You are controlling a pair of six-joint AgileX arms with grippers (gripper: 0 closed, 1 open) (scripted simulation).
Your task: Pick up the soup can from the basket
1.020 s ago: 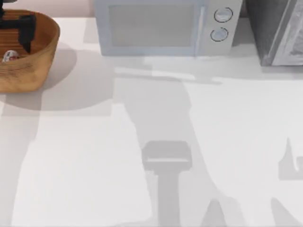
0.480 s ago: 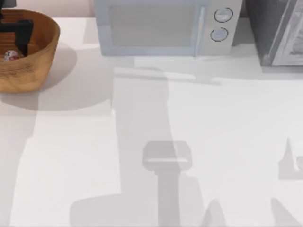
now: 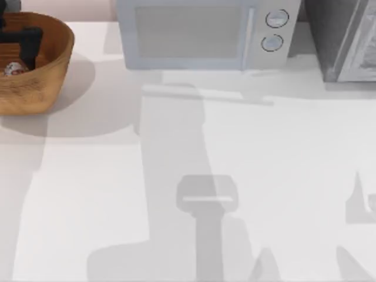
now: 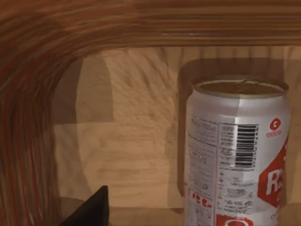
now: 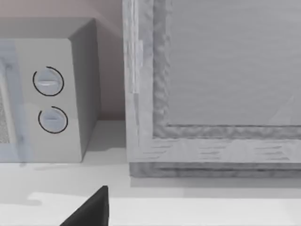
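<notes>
Can (image 3: pixel 13 69) low inside basket (image 3: pixel 56 64) at desk's far left, left pincer (image 3: pixel 26 46) dipped in just beside it, jaw spread unclear, left wrist view: can (image 4: pixel 235 150) upright on basket floor (image 4: pixel 127 141), one dark fingertip (image 4: pixel 91 209) apart from it, right wrist view: microwave (image 5: pixel 47 94), one fingertip (image 5: pixel 91 207).

Soup can (image 3: pixel 13 69) inside basket (image 3: pixel 50 73), far left

- Orange-brown ribbed basket (image 3: pixel 41 88), upper left of the top view.
- Silver soup can (image 4: pixel 235 155): red-and-white label, black barcode, tan top.
- Pale grey microwave (image 3: pixel 200 35) on white table (image 3: pixel 176 176).
</notes>
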